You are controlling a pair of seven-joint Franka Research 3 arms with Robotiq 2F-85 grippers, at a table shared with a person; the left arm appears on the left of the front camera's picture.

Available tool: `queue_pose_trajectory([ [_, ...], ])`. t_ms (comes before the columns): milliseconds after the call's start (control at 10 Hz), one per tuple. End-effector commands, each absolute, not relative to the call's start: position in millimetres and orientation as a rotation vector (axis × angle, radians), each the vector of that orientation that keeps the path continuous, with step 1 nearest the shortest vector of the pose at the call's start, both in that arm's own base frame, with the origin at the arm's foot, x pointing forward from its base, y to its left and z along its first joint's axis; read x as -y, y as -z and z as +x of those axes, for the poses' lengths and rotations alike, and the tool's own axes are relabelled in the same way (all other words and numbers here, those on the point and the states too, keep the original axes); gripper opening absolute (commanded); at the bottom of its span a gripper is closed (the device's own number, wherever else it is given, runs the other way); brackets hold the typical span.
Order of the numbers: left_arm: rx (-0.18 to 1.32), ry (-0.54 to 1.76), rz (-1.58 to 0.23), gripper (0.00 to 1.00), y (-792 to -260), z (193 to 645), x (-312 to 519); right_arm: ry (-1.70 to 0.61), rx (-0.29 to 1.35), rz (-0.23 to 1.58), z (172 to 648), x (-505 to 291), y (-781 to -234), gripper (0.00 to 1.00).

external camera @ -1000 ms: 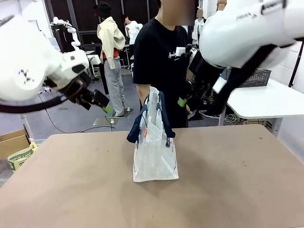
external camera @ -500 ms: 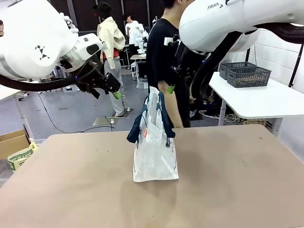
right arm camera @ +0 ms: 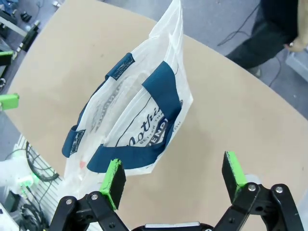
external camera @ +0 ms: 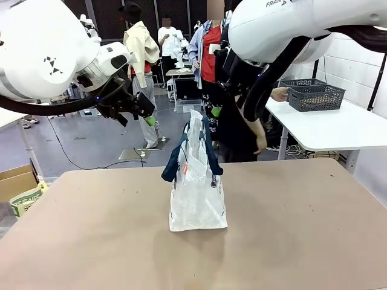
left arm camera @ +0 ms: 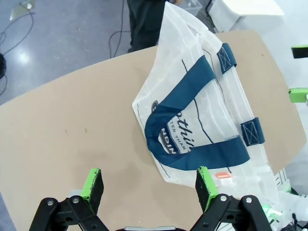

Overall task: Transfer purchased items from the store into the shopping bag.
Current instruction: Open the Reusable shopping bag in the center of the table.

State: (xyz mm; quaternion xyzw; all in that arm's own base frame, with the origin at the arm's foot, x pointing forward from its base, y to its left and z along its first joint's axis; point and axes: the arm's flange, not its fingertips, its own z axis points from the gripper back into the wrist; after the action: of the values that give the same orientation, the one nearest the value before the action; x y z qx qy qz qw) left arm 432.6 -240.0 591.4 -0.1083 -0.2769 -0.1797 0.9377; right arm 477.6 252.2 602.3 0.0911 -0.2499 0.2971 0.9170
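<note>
The shopping bag (external camera: pixel 196 187), a translucent whitish tote with navy handles and a small red label, stands upright in the middle of the brown table (external camera: pixel 302 229). My left gripper (external camera: pixel 148 119) hangs open above and to the left of it, over the far table edge. My right gripper (external camera: pixel 216 113) hangs open just above and right of the bag's top. In the left wrist view the shopping bag (left arm camera: pixel 202 110) lies beyond the open left gripper (left arm camera: pixel 147 185). In the right wrist view the shopping bag (right arm camera: pixel 134 120) lies beyond the open right gripper (right arm camera: pixel 173 179). The purchased items are out of view.
A person in black (external camera: pixel 239 130) stands at the far edge, turned right, one hand (external camera: pixel 279 93) at dark lattice baskets (external camera: pixel 314 93) on a white side table (external camera: pixel 338 130). Cardboard boxes (external camera: pixel 18 184) sit on the floor at left. Bare tabletop surrounds the bag.
Both arms swung up and in toward the bag a second ago and are still moving slowly. The person turned from facing the table toward the side table. The bag has not moved.
</note>
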Motion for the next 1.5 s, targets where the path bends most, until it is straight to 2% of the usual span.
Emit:
queue_pose_trajectory([
  [0, 0.477, 0.227, -0.221, 1.0, -609, 420, 259, -0.512, 0.447, 0.193, 472, -270, -601, 1.0],
  [200, 0.419, 0.081, -0.221, 1.0, -615, 417, 269, -0.436, 0.382, 0.194, 471, -283, -597, 1.0],
  [400, 0.381, 0.03, -0.255, 1.0, -609, 419, 277, -0.358, 0.325, 0.213, 477, -290, -585, 1.0],
  [500, 0.37, 0.036, -0.278, 1.0, -602, 426, 276, -0.359, 0.348, 0.172, 482, -290, -579, 1.0],
  [700, 0.395, 0.069, -0.245, 1.0, -609, 411, 270, -0.406, 0.353, 0.211, 466, -285, -582, 1.0],
  [1400, 0.37, 0.101, -0.32, 1.0, -602, 451, 300, -0.355, 0.317, 0.273, 515, -294, -584, 1.0],
])
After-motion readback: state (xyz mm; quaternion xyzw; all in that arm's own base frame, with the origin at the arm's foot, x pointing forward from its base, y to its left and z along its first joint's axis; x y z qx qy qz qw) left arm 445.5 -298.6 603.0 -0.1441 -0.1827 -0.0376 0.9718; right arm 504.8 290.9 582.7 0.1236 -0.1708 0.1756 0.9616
